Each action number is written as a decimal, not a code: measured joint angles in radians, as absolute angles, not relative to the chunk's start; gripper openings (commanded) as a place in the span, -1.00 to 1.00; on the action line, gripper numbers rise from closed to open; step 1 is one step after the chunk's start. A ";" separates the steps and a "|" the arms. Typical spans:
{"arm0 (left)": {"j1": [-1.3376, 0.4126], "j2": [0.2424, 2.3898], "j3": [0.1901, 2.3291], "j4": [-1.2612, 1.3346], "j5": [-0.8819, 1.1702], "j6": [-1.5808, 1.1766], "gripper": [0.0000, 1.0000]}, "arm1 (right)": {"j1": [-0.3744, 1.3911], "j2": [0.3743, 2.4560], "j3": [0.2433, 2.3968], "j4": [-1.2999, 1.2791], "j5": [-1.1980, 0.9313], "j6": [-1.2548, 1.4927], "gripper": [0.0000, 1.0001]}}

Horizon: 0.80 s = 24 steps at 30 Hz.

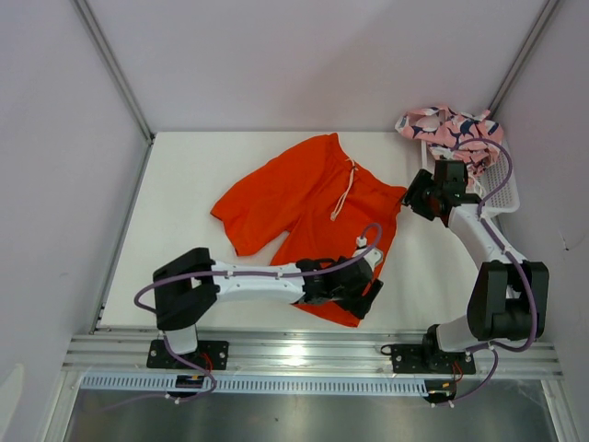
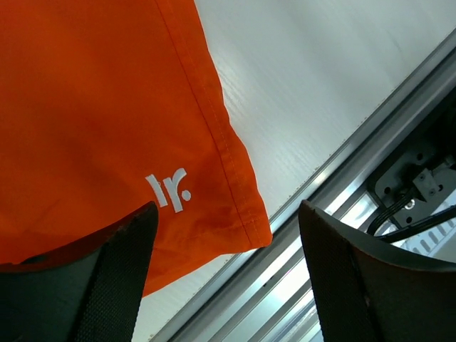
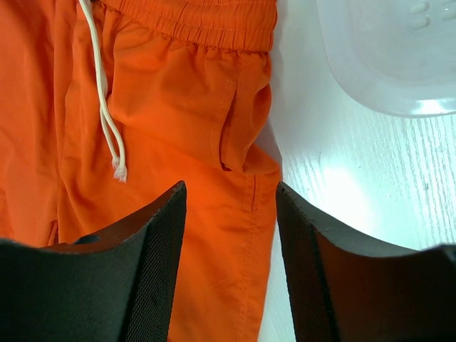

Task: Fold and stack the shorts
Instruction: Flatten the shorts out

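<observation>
The orange shorts [image 1: 304, 193] lie spread flat in the middle of the white table, their white drawstring [image 1: 342, 193] trailing down the front. My left gripper [image 1: 370, 296] is open over their near hem corner. In the left wrist view that corner [image 2: 249, 231], with a white logo [image 2: 169, 191] beside it, lies between the spread fingers [image 2: 121, 278]. My right gripper [image 1: 411, 198] is open at the waistband's right end, and the side seam [image 3: 251, 214] lies between its fingers [image 3: 153, 249]. The pink printed shorts [image 1: 451, 129] are bunched in the basket at the back right.
The white mesh basket [image 1: 502, 189] stands at the back right corner, right behind my right arm; its rim [image 3: 385, 64] shows in the right wrist view. The table's metal front rail [image 2: 335, 192] runs just past the hem corner. Pale walls enclose three sides.
</observation>
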<state>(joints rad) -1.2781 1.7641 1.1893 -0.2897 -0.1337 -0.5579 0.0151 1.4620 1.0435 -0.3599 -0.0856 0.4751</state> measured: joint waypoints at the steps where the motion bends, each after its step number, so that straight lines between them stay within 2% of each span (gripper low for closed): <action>1: -1.283 1.778 1.191 -0.291 -0.135 -0.566 0.52 | 0.014 1.462 1.044 -0.360 -0.086 0.476 0.10; 4: -1.301 1.829 1.195 -0.299 -0.140 -0.591 0.35 | 0.013 1.459 1.044 -0.358 -0.088 0.477 0.08; 13: -1.310 1.889 1.198 -0.316 -0.142 -0.624 0.22 | -0.014 1.449 1.034 -0.353 -0.099 0.477 0.08; 16: -1.311 1.890 1.198 -0.317 -0.132 -0.632 0.08 | -0.022 1.449 1.032 -0.352 -0.099 0.478 0.09; 19: -1.315 1.892 1.198 -0.318 -0.119 -0.636 -0.23 | -0.023 1.449 1.032 -0.352 -0.099 0.479 0.10; 20: -1.316 1.893 1.197 -0.319 -0.109 -0.639 -0.42 | -0.023 1.449 1.032 -0.352 -0.099 0.479 0.10; 23: -1.318 1.892 1.181 -0.305 -0.072 -0.646 -0.68 | -0.023 1.449 1.032 -0.352 -0.098 0.482 0.11; 24: -1.319 1.890 1.173 -0.294 -0.057 -0.648 -0.89 | -0.023 1.449 1.032 -0.352 -0.098 0.483 0.10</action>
<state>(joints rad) -1.3186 1.8896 1.1732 -0.2939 -0.0570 -0.6479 -0.0227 1.4487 1.0321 -0.3515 -0.0978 0.4828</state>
